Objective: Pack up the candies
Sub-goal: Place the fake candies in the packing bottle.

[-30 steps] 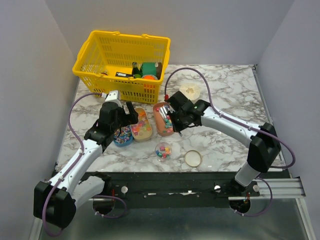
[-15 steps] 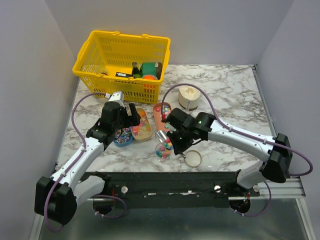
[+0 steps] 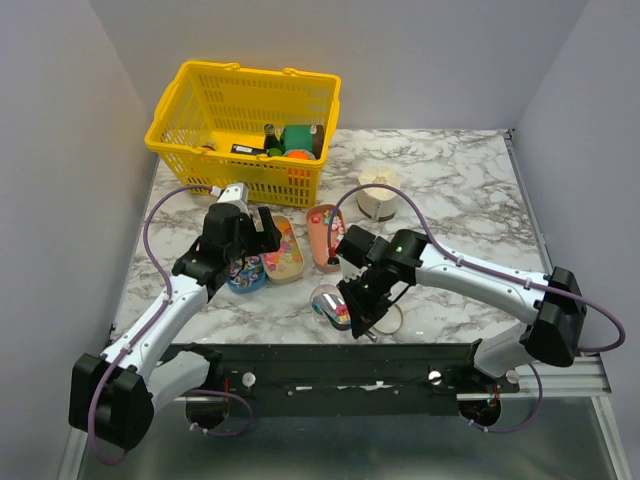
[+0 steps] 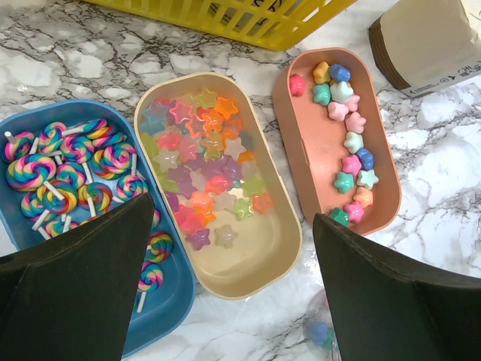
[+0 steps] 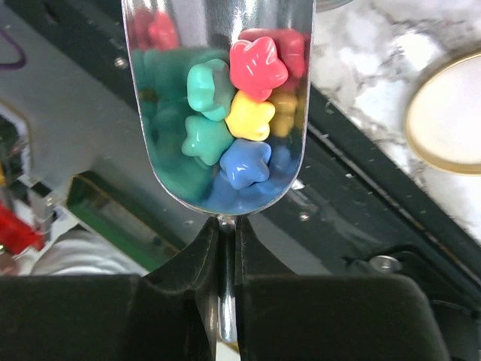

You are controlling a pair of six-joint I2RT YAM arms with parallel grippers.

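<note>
Judging by their gloss, the candies (image 5: 248,116) are small, hard, light stars that would roll and bounce freely, so they travel better in the metal scoop (image 5: 210,22) than pinched 1 by 1. The right fingers (image 5: 323,316) are narrowed on the scoop's thin handle, its loaded bowl over the near edge of the tabletop (image 3: 460,190) beside a round lid (image 5: 451,113), while more candies lie in the pink tray (image 4: 312,165). The left fingers (image 4: 83,286) stand wide and empty above the oval trays (image 4: 240,263); a tilted scoop would likely spill.
</note>
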